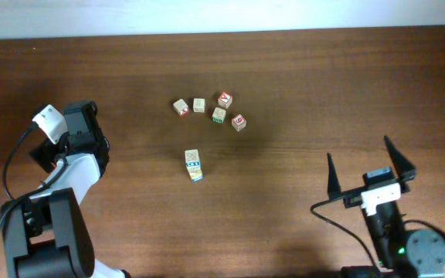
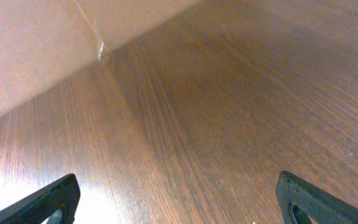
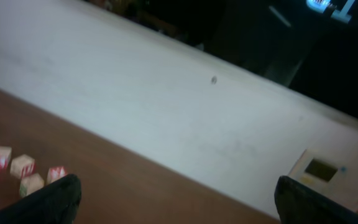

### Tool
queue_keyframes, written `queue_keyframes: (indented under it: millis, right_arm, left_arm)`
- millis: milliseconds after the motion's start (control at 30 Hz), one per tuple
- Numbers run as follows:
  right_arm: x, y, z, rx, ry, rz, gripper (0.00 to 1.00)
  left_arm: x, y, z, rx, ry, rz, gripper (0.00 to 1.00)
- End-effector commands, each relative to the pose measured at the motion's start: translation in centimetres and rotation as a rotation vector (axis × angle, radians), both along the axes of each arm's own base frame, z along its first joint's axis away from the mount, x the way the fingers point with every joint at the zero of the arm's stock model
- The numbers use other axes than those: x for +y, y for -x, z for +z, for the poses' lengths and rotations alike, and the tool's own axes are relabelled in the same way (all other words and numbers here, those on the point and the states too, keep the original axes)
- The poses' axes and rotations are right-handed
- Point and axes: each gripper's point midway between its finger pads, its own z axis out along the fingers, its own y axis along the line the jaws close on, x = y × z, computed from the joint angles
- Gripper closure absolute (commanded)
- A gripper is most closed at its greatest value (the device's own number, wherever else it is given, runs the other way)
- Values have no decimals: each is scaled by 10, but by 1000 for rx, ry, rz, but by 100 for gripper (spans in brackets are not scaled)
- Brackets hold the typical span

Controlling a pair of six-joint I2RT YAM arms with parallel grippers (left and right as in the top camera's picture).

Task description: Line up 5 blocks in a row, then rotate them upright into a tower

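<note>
Spread wide and gripping nothing at the left end effector point(image 2: 179, 208), low over the tabletop point(image 2: 229, 93) on the left. Same story at the right end effector point(image 1: 365, 165): wide open, nothing held, near the front right and well apart from the blocks point(image 1: 198, 105). Out in the middle, three in a loose back row just beside a green cube point(image 1: 219, 116) and a red-6 cube point(image 1: 239, 122), then nearer, yellowish block point(image 1: 192, 157) touching blue-edged block point(image 1: 196, 174).
</note>
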Motion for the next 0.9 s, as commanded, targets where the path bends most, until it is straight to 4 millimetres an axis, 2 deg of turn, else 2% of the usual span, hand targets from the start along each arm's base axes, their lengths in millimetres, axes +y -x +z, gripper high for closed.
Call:
queue_keyframes:
  millis: [0,100,200,267,333,867]
  right_arm:
    - [-3,4,-41,-9,-5,-21,1]
    - [-5,4,-68,-4,-14,-49,1]
    - [-10,-5,-108,81,-16,-90,1]
    - [-13,-8,-124,115,-13,-106,1]
    - [-11,-9,-150,199,-9,-97,1]
    - [-10,-9,-149,199,-30,-92,1]
  left_arm:
    - [1,0,0,6,-2,1,1]
    - [1,0,0,6,-2,1,1]
    - [1,0,0,6,-2,1,1]
    - [1,0,0,6,-2,1,1]
    - [1,0,0,6,-2,1,1]
    - [1,0,0,6,-2,1,1]
